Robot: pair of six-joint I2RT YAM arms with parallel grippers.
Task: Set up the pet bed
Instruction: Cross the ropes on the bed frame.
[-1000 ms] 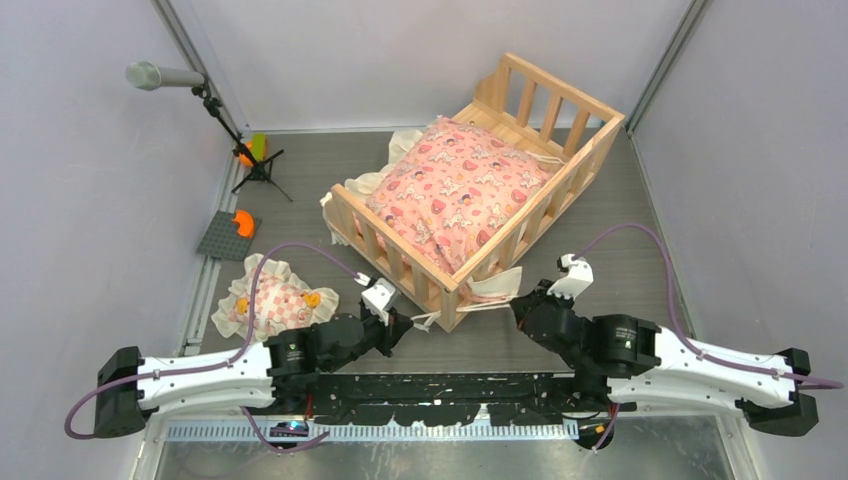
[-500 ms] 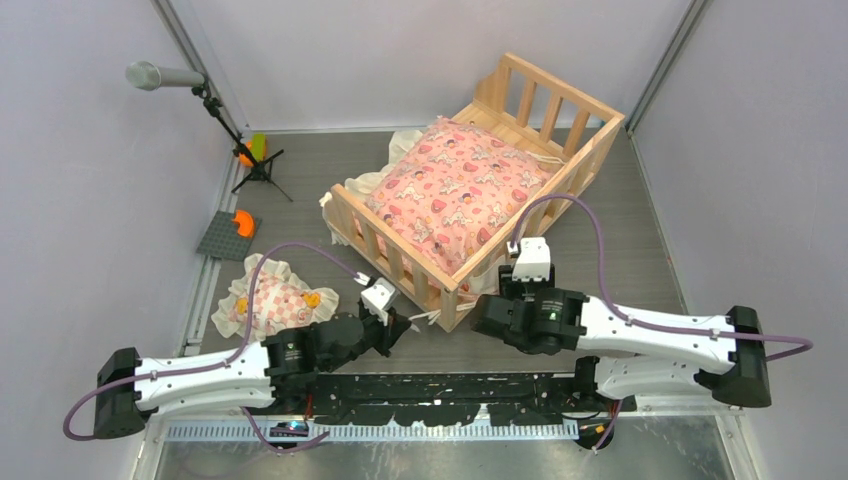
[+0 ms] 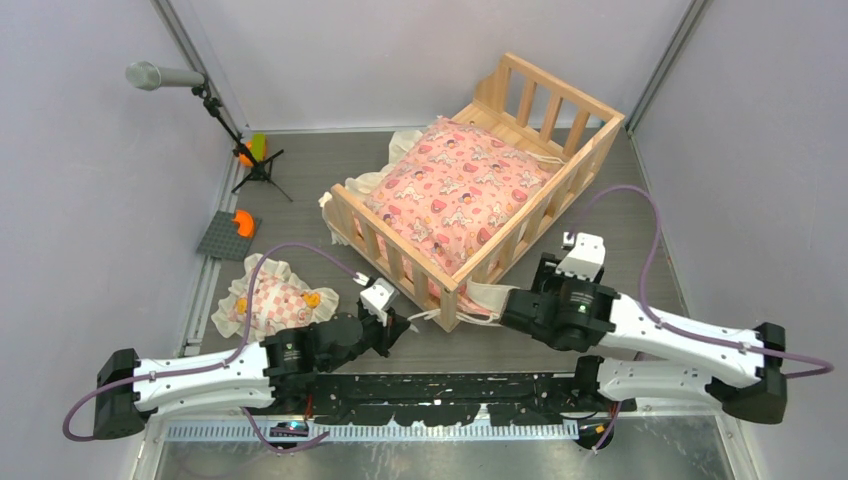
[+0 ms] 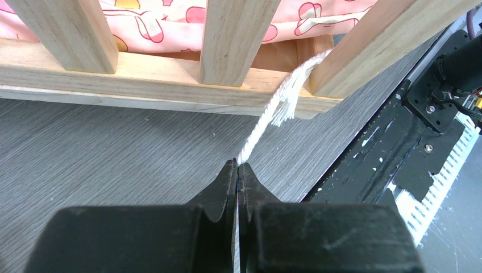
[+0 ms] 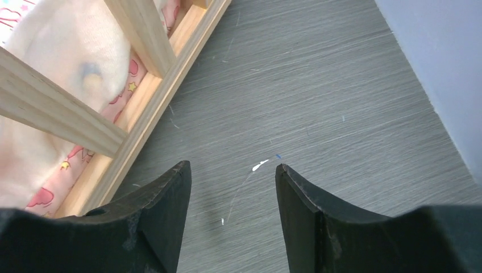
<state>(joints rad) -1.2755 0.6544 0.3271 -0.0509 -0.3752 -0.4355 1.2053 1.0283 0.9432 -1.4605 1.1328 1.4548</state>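
Observation:
The pet bed (image 3: 546, 86), a pale wooden crib with slatted sides, stands diagonally in the middle of the table with a pink printed cushion (image 3: 455, 190) inside. My left gripper (image 3: 404, 326) sits at its near corner, shut on a white cord tie (image 4: 267, 122) that runs from the bed's bottom rail (image 4: 142, 71) into my fingertips (image 4: 237, 166). My right gripper (image 3: 556, 268) is open over bare floor beside the bed's right rail (image 5: 57, 116), holding nothing; in its wrist view the gripper (image 5: 233, 170) shows a wide gap. Cream frill (image 3: 492, 294) hangs out near that corner.
A small frilled pillow (image 3: 265, 305) lies on the floor to the left. A microphone on a tripod (image 3: 256, 170) and a grey plate with an orange piece (image 3: 230, 234) stand at the far left. Walls close in on both sides; the right wall (image 5: 443, 68) is near.
My right gripper has opened and let go of a white cord tie at the near corner, then swung up along the bed's right side. The left gripper has stayed put, shut on the tie.

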